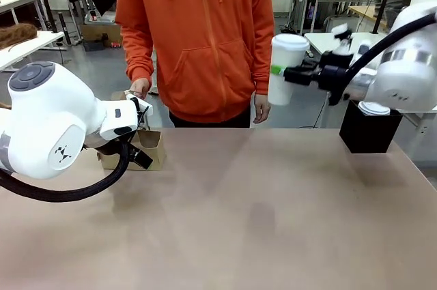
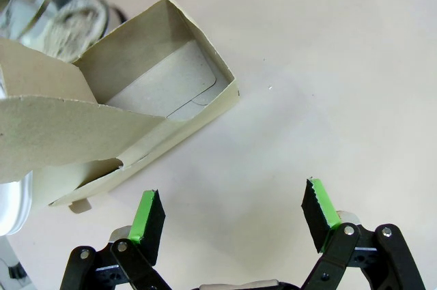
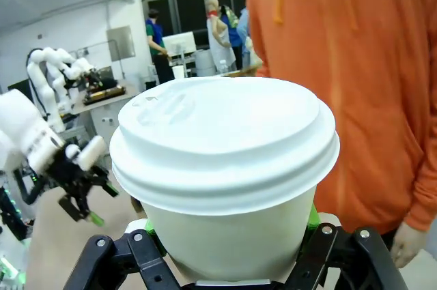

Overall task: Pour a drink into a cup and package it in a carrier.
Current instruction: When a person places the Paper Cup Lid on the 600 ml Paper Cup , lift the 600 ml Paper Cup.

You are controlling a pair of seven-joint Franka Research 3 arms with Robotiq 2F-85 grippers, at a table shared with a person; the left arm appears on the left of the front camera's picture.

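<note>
1. Two grippers are in play. Nearest, the left gripper hovers just above the table, jaws wide and empty, close beside the carrier. It is judged to be standing by to steady it.
2. Carrier sits at the table's left side, its pocket open upward and empty, ready to receive. A clear glass vessel is held by the person just beyond it; contents cannot be confirmed.
3. Right gripper is clamped on the cup, held upright well above the table's right side, lid fitted. Upright carriage is judged to guard against spillage. Pouring appears done; packaging is outstanding.
4. Black box rests at the far right edge, a spare lid on top.
5. Person in an orange hoodie stands at the far side, one hand near the carrier.
6. Surface: plain, matte, tan. Room: workshop with further tables behind.
</note>
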